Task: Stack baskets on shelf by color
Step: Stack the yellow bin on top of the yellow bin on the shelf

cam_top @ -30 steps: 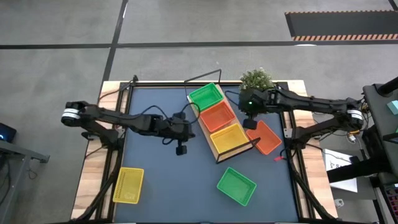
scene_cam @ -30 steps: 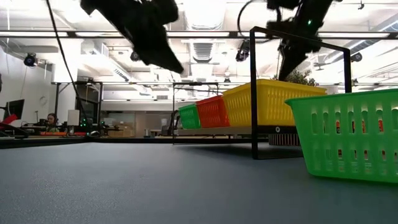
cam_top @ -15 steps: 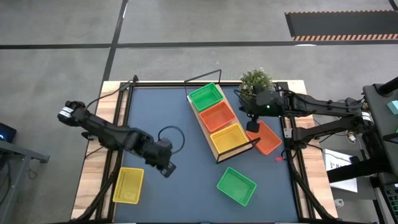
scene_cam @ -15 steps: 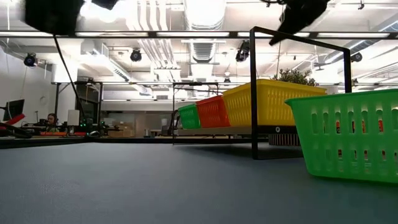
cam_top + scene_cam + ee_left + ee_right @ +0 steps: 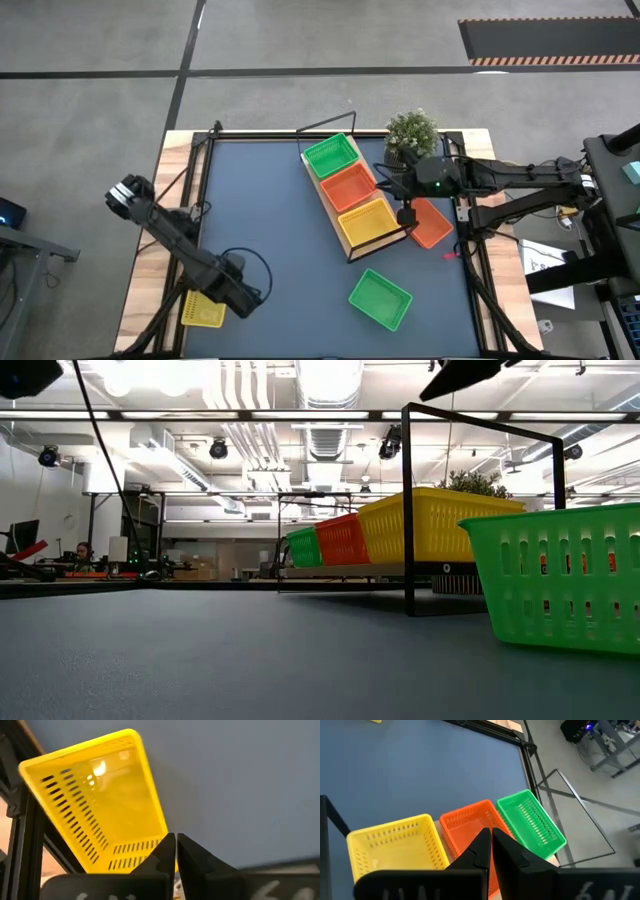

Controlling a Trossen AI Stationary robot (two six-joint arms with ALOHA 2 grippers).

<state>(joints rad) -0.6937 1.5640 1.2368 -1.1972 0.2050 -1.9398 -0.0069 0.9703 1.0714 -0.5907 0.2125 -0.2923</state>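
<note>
Already the shelf (image 5: 352, 238) carries one basket of each colour in a row: the green basket (image 5: 331, 156) at its far end, the orange basket (image 5: 350, 186) in the middle, the yellow basket (image 5: 366, 221) at its near end. Three more lie loose on the table (image 5: 270, 250): a second yellow basket (image 5: 203, 312) at the near left corner, a second green basket (image 5: 380, 298) near the front edge, and a second orange basket (image 5: 430, 224) by the right edge, just beside the shelf.

The left gripper (image 5: 243, 296) hovers just beside the loose yellow basket, fingers pressed together and empty. The right gripper (image 5: 405, 214) is held high at the shelf's right side, pointing at the orange basket on the shelf, likewise pressed together and empty.

The step in hand looks like reaching for pickups. Next, each gripper must spread its fingers, descend on a basket rim and pinch it.
</note>
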